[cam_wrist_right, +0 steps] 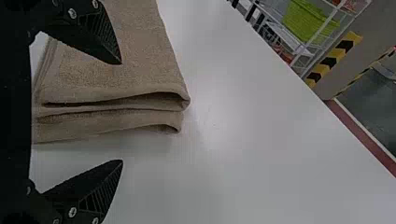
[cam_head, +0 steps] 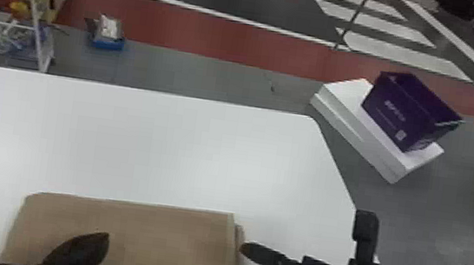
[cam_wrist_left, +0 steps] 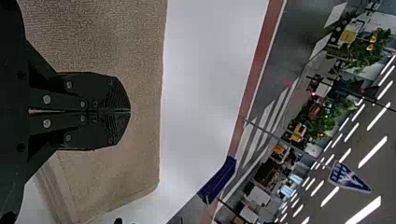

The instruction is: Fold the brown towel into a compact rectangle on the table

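On the white table (cam_head: 160, 146) lies the brown towel (cam_head: 165, 238), folded in layers. The left gripper (cam_wrist_left: 130, 111) has its 2 fingers together over it; the right gripper (cam_wrist_right: 121, 112) has 2 apart by the layered edge (cam_wrist_right: 154, 103). Likely light and floppy, it needs pinching there through every layer.

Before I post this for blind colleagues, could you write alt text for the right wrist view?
The brown towel lies folded in stacked layers on a white table, with the robot's open right hand at its edge. One finger shows against the towel, the other against the tabletop; a green bin is farther off.
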Controlling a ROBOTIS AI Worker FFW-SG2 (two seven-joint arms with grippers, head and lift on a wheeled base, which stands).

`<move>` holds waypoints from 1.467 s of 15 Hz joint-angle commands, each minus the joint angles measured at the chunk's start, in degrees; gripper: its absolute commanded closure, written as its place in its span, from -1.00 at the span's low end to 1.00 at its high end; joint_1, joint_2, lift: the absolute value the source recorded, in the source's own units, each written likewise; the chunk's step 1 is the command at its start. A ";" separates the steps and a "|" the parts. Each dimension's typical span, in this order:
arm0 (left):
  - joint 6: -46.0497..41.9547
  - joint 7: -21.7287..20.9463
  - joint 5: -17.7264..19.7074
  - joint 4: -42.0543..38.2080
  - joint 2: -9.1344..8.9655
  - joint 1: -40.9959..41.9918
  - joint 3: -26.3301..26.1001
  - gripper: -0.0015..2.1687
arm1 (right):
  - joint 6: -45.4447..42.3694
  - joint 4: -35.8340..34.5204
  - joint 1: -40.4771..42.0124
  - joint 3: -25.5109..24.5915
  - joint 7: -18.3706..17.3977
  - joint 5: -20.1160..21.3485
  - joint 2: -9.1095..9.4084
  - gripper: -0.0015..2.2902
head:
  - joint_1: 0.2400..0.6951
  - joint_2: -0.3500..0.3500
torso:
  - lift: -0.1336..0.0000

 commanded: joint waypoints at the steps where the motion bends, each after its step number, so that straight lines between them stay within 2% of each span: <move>1: 1.39 0.20 -0.17 0.17 0.27 0.03 -0.53 0.29 | 0.12 0.00 -0.01 0.94 -0.37 0.14 0.05 -0.87 | 1.00 -0.88 | -0.84; 5: -1.24 0.90 -0.61 2.72 0.44 -0.76 -1.76 0.33 | 0.12 0.00 -0.09 2.17 -0.99 0.14 0.05 -0.87 | 1.00 -0.88 | -0.84; 10: -4.58 3.10 -4.83 6.68 0.62 -2.26 -3.87 0.33 | 0.12 0.00 -0.88 5.86 -3.45 0.75 0.05 -0.87 | 1.00 -0.81 | -0.84; 12: -4.58 3.54 -5.01 6.50 1.15 -2.08 -3.87 0.33 | 0.12 0.26 -1.59 7.09 -4.50 1.19 0.05 -0.87 | 1.00 -0.77 | -0.84; 14: -4.58 4.24 -5.01 6.24 1.85 -1.91 -3.87 0.33 | 0.12 0.26 -2.20 8.32 -4.94 2.86 0.05 -0.87 | 1.00 -0.73 | -0.84; 16: -4.58 4.33 -5.62 6.32 1.76 -1.91 -3.78 0.33 | 0.12 0.00 -1.76 9.55 -5.38 5.06 0.05 -0.87 | 1.00 -0.69 | -0.84; 19: -4.58 4.24 -5.88 6.24 1.76 -1.82 -3.87 0.33 | 0.12 -3.34 -1.50 11.84 -9.07 7.43 0.05 -0.87 | 1.00 -0.69 | -0.84; 22: -4.94 4.15 -5.88 6.32 1.85 -1.82 -4.05 0.33 | 0.12 -3.34 -1.76 12.80 -9.86 8.22 0.05 -0.84 | 1.00 -0.70 | -0.84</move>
